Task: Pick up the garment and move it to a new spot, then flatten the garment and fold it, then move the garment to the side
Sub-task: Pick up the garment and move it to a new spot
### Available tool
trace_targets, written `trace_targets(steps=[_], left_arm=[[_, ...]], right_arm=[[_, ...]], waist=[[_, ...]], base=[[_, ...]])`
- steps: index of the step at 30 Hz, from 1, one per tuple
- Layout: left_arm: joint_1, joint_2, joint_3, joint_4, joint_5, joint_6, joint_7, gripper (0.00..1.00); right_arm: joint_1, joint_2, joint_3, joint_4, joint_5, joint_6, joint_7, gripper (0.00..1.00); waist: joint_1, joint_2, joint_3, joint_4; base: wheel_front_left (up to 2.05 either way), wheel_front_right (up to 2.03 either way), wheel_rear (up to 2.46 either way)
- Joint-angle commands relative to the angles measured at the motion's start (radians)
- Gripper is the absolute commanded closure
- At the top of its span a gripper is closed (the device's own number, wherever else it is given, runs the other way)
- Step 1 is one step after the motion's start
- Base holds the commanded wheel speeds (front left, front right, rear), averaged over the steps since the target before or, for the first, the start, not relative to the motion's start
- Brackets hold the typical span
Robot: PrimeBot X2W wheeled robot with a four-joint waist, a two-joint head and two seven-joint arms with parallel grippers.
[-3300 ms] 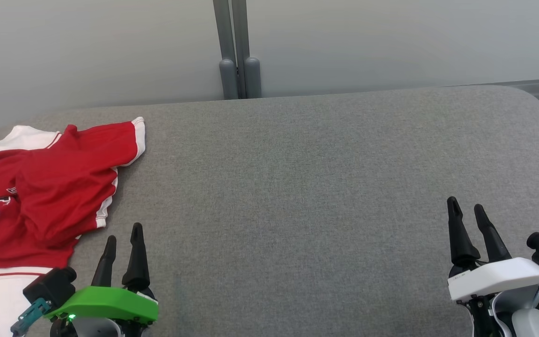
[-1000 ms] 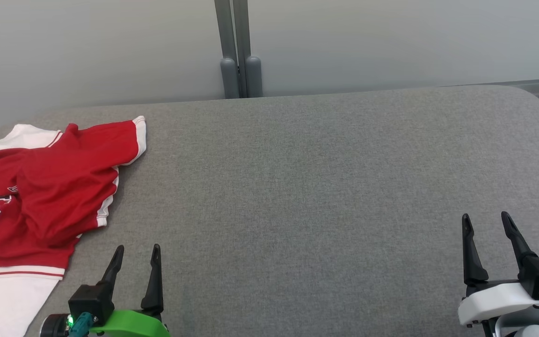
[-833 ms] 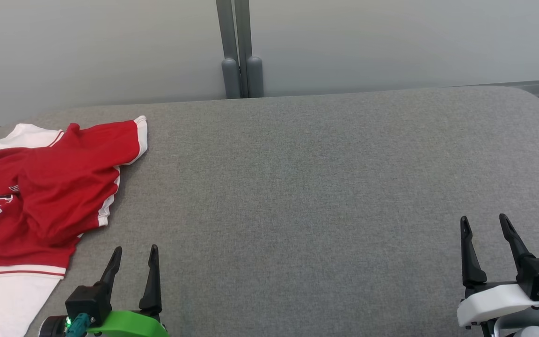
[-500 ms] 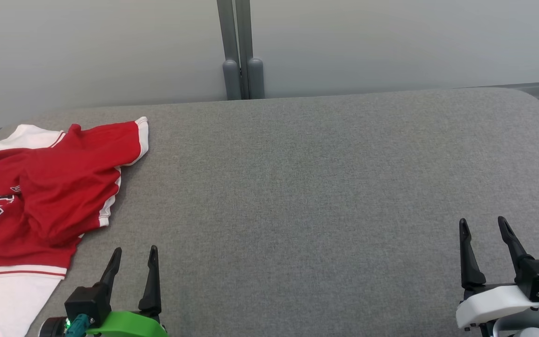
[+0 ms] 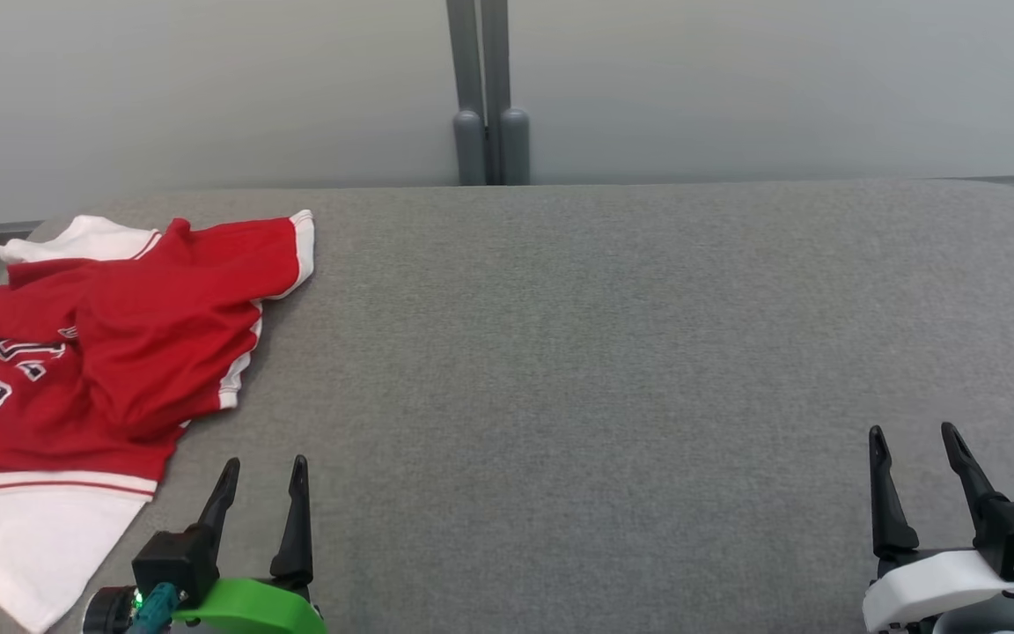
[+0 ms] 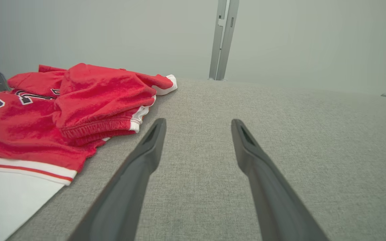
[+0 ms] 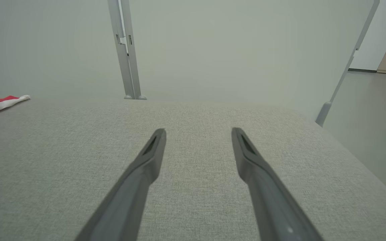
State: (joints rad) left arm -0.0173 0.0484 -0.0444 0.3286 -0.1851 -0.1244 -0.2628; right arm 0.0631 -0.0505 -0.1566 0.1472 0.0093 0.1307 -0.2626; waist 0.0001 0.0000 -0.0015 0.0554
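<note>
- Soft, even, bright light lies over the grey fabric-covered tabletop (image 5: 613, 352).
- The crumpled red-and-white jersey garment (image 5: 120, 352) casts a faint, narrow shadow along its right edge.
- In the left wrist view the left end effector (image 6: 198, 121) shows fingers (image 6: 129, 194) blurred near the bottom edge.

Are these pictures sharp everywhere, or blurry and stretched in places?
Head view: evenly lit, sharp; faint shadow beside the garment. Left wrist view: left gripper fingers blur and widen toward the bottom edge. Right wrist view: same for the right gripper.
</note>
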Motion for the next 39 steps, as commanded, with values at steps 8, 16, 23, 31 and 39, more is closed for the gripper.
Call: trace_targets(steps=[8,16,23,31,39], left_arm=[[0.018,0.004,0.025,0.007,0.002,0.008,-0.003,0.00],[0.040,0.003,0.087,-0.003,0.020,0.003,-0.002,0.00],[-0.009,0.006,0.103,-0.006,0.020,-0.003,-0.002,0.00],[-0.267,0.030,-0.022,0.108,-0.009,-0.007,0.005,0.00],[-0.619,0.122,-0.304,0.314,-0.154,-0.005,0.133,0.00]], right_arm=[[0.010,0.000,0.037,0.005,0.017,0.000,-0.003,0.00],[-0.022,-0.001,0.107,0.019,0.032,0.000,-0.003,0.00],[-0.017,-0.002,0.131,0.025,0.025,0.000,-0.003,0.00],[-0.103,-0.047,0.118,-0.012,0.005,0.000,-0.003,0.00],[-0.219,-0.102,0.147,-0.034,0.023,0.000,-0.003,0.00]], waist=[[-0.0001,0.0000,-0.034,0.290],[-0.0001,0.0000,-0.042,0.396],[-0.0001,0.0000,-0.005,0.344],[-0.0001,0.0000,0.201,0.228],[-0.0001,0.0000,0.423,0.118]], base=[[0.00,0.00,0.00],[0.00,0.00,0.00],[0.00,0.00,0.00],[0.00,0.00,0.00],[0.00,0.00,0.00]])
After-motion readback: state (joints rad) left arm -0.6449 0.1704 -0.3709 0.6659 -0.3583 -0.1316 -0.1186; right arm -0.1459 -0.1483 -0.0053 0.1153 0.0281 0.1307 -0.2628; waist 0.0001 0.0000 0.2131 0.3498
